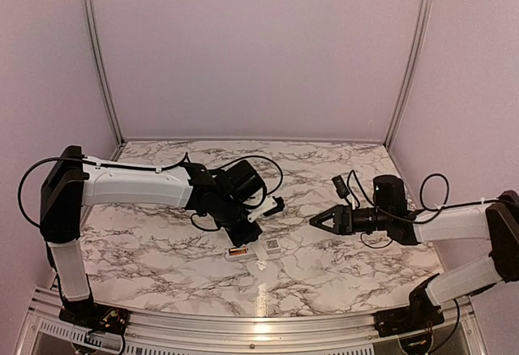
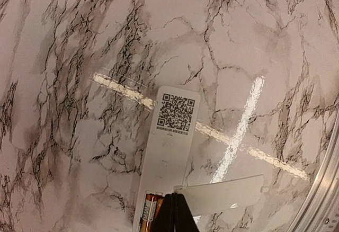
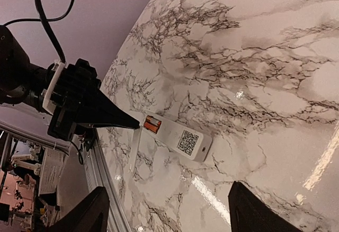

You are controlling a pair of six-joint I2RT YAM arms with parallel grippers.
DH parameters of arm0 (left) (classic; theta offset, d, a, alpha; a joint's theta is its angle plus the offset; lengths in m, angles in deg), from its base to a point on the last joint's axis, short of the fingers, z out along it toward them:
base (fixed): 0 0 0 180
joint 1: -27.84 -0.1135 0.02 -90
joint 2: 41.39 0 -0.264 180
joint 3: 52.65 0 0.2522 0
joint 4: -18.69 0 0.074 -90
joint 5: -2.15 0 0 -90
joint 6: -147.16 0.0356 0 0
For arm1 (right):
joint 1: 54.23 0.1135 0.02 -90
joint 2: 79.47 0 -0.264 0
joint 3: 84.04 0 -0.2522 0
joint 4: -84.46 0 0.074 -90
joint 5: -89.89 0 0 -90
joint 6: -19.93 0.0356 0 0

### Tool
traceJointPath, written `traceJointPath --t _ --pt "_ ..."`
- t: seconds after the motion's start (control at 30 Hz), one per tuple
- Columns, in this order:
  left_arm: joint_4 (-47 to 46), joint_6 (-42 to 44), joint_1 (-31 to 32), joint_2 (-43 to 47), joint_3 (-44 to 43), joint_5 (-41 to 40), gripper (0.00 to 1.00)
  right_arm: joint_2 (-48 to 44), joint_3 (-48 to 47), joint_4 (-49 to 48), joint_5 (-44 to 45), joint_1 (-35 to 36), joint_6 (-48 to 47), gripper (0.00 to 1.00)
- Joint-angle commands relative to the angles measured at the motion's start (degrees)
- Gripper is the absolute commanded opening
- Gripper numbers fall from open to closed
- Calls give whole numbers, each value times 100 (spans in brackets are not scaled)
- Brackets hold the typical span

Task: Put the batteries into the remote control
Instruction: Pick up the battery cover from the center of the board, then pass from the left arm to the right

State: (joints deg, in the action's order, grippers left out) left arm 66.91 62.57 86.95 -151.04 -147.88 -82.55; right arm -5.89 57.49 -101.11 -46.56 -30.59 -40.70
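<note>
we see the remote control (image 1: pixel 253 249) lying back side up near the middle of the worktop (image 1: pixel 146 250), batteries (image 2: pixel 150 210) in its open left end, our left fingers (image 2: pixel 175 213) clenched together just beside them, the right fingers (image 3: pixel 87 213) spread, well apart to the right.

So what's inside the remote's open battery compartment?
Orange-copper batteries lie in the compartment at the end of the remote control. The shut left gripper covers part of that compartment, so whether they are fully seated cannot be seen.
</note>
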Motion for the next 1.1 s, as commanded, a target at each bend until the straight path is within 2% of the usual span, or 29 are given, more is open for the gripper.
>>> traceJointPath --t 0.0,0.23,0.63,0.77,1.07 --pt "-325 -317 -112 244 80 -109 0 382 -110 -815 -122 351 657 74" --pt "-532 -490 -163 409 143 -93 0 1095 -195 -1953 -262 844 1425 67" --pt "-770 -696 -190 645 310 -86 0 2217 -674 -3028 -434 1564 2146 57" --pt "-814 -708 -190 679 349 -65 0 2424 -849 -3173 -408 1738 2234 55" --pt "-961 -751 -224 814 528 -75 0 2796 -1073 -3444 -510 1846 2476 38"
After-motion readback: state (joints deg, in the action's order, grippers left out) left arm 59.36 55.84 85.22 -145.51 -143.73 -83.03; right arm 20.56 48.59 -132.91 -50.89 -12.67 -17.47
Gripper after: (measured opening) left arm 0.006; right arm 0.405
